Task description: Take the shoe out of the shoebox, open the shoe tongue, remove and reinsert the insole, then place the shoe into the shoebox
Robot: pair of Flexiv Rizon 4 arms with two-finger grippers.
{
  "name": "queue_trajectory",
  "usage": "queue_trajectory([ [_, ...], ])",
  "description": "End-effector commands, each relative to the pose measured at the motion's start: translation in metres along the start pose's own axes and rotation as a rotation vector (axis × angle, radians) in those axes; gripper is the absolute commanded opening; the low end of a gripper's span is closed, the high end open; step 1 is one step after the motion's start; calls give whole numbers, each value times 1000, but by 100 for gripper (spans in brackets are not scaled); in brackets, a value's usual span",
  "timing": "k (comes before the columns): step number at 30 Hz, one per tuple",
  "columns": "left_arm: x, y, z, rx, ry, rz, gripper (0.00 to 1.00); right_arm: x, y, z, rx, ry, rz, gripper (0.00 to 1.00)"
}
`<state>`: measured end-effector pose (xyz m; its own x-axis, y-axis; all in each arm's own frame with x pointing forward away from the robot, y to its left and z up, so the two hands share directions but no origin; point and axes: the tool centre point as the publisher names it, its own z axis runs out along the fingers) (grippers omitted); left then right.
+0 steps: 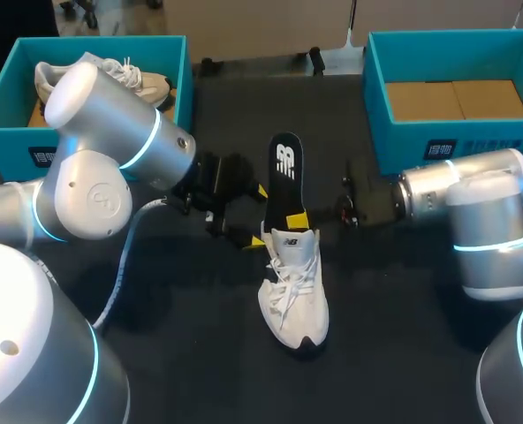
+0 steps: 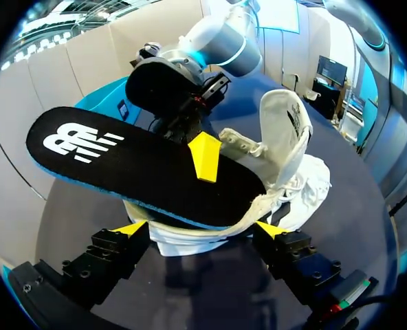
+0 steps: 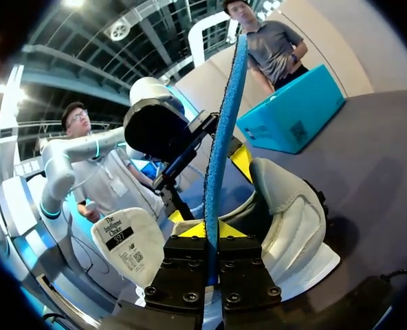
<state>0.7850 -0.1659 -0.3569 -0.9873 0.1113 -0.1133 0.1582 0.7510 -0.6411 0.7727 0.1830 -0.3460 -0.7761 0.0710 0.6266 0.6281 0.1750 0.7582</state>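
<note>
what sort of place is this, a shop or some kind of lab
Most likely a robotics lab bench, not a shop: two silver robot arms at a dark table, with a white lace-up sneaker and its black insole between two open teal shoeboxes.

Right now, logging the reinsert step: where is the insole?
In the head view, at the middle of the table: the insole juts from the opening of the white shoe, pinched in the right gripper.
</note>
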Motion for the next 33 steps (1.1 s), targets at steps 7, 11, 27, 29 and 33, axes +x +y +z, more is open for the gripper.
queue_trajectory([
  [7,0,0,0,-2,0,0,100,2,13,6,3,-5,-54,35],
  [11,0,0,0,-2,0,0,100,-1,20,7,15,3,-73,35],
  [27,0,0,0,-2,0,0,100,-8,17,5,84,19,-21,0],
  [29,0,0,0,-2,0,0,100,-5,12,5,88,14,-3,0],
  [33,0,0,0,-2,0,0,100,0,1,5,83,13,25,0],
])
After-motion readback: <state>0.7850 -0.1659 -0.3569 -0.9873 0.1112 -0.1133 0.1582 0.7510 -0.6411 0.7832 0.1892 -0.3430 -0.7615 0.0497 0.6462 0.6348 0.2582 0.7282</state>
